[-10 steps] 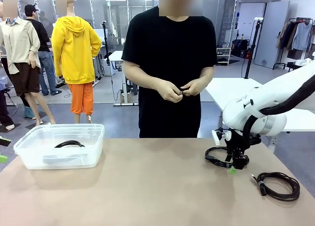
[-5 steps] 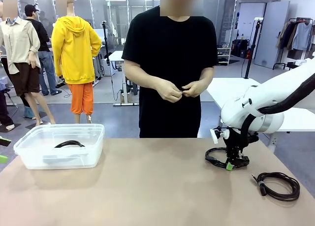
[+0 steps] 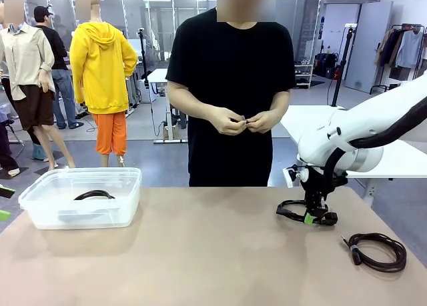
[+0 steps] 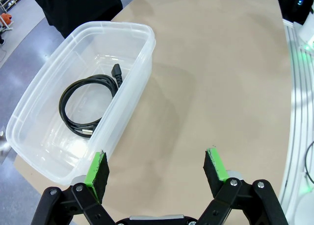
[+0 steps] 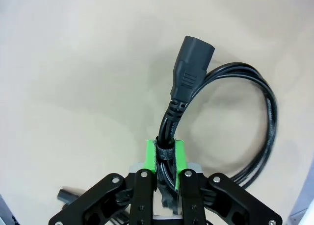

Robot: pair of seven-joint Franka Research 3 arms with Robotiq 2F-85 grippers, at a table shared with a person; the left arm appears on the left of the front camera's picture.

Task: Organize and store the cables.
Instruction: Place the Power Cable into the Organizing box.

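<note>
Table (image 3: 200, 259) - tan and mostly bare. A person stands at the far side with both hands (image 3: 243, 123) together at the chest, fiddling with something too small to tell. The clear bin (image 3: 47, 216) sits far left on the table.

Progress looks like roughly a third: one coil (image 3: 94, 195) already lies flat on the bin floor, so that one counts as stored. Two coils are left, both on the right side.

The right gripper (image 5: 165, 156) is down at the table, far right, with its jaws pinching the second coil (image 5: 190, 70) right at the wrap band. The loop and plug hang out beyond the pads, low over the table. This one is judged to be mid-pickup, with the carry leftward to the bin not yet made.

The third coil (image 3: 377, 237) lies untouched, near right, well apart from the bin.

The left gripper (image 4: 157, 165) hovers beside the bin's near wall - jaws spread wide, nothing between them.
</note>
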